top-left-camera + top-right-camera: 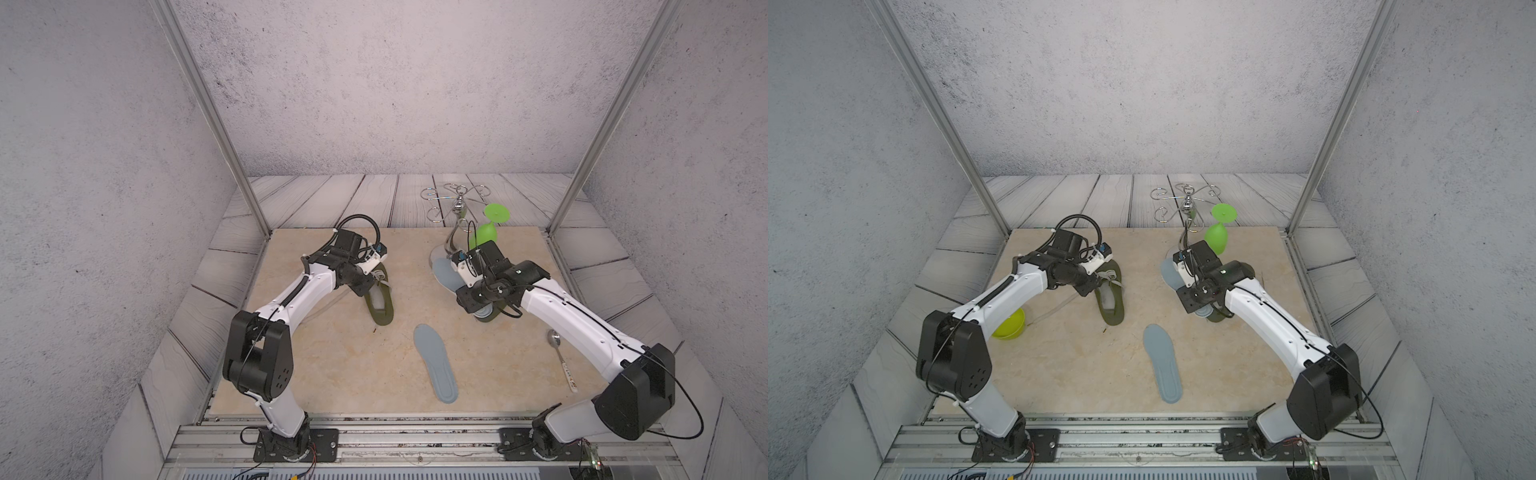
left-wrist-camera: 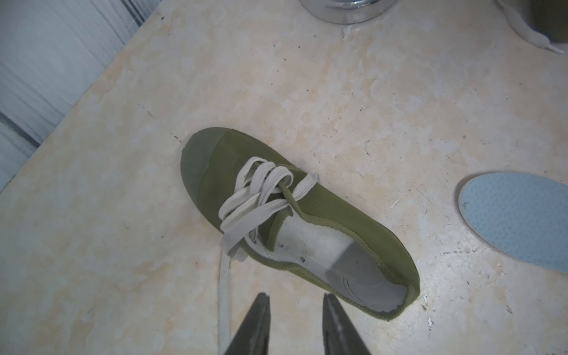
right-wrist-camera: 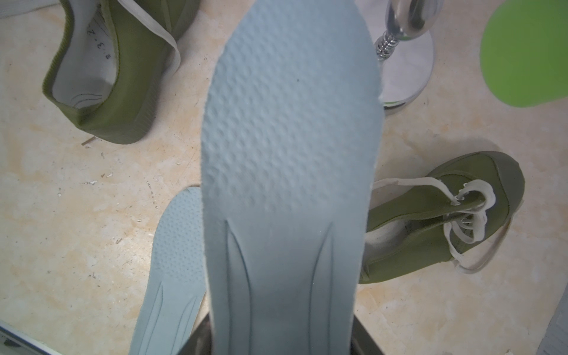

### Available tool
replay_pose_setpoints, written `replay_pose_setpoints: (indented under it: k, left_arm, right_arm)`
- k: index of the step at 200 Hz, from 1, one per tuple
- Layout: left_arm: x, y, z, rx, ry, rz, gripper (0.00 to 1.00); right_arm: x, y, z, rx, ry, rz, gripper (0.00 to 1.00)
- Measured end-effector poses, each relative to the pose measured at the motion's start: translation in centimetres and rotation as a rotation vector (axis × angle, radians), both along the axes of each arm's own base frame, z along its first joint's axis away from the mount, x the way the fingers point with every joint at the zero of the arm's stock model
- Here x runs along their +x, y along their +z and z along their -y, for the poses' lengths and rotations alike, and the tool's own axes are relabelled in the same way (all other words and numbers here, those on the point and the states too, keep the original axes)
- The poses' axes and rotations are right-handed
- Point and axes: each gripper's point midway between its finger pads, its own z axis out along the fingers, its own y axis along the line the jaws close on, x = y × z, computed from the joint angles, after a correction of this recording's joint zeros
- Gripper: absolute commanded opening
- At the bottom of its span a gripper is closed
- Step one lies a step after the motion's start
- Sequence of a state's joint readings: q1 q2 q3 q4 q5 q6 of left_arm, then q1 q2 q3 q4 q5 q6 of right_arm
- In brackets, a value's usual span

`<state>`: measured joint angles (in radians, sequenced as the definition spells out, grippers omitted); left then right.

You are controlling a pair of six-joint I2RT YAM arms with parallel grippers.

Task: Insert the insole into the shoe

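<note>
Right gripper (image 3: 281, 336): clamps pale-blue foam insole (image 3: 289, 138), toe leading for insertion.
Left gripper (image 2: 295, 299): part-open, empty, likely poised to steady olive canvas shoe (image 2: 221, 166).

insole (image 3: 289, 153): blue-grey, dimpled, raised off table (image 3: 92, 221) | shoe (image 3: 430, 224): olive, white-laced, on table below

One shoe (image 1: 380, 305) lies left on the tabletop (image 1: 332, 374), the other shoe (image 3: 430, 227) right, with a loose insole (image 1: 436, 363) flat between them, nearer the front. A second insole (image 1: 445, 271) hangs above the right one. Behind it stands a glass rack (image 1: 457, 203), with a goblet (image 1: 486, 235) just beside it.
</note>
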<state>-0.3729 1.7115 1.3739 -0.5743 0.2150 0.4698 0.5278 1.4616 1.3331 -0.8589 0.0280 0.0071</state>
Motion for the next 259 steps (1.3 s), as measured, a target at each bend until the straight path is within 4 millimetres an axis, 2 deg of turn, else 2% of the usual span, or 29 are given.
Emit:
replay_pose_setpoints:
  k: [80, 140, 161, 194, 227, 259]
  left_arm:
    - [0.7, -1.7, 0.7, 0.061, -0.138, 0.034, 0.28]
    - [2.5, -2.1, 0.9, 0.122, -0.146, 0.115, 0.30]
    - [2.9, -2.9, 1.0, 0.148, -0.152, 0.123, 0.31]
    - [2.8, -4.6, 1.1, 0.178, -0.164, 0.096, 0.32]
    - [2.8, -4.6, 1.3, 0.193, -0.168, 0.101, 0.35]
    - [2.9, -4.7, 1.3, 0.219, -0.166, 0.116, 0.34]
  right_arm:
    - [0.4, 0.0, 0.7, 0.000, -0.003, -0.002, 0.53]
    - [0.8, 0.6, 0.7, 0.014, -0.001, 0.007, 0.53]
    - [0.8, 0.6, 0.7, 0.014, 0.002, 0.004, 0.53]
    - [1.1, 0.9, 0.8, 0.015, -0.002, 0.011, 0.53]
    - [1.1, 0.9, 0.9, 0.018, -0.003, 0.010, 0.53]
    - [1.1, 0.9, 0.9, 0.020, 0.001, 0.008, 0.53]
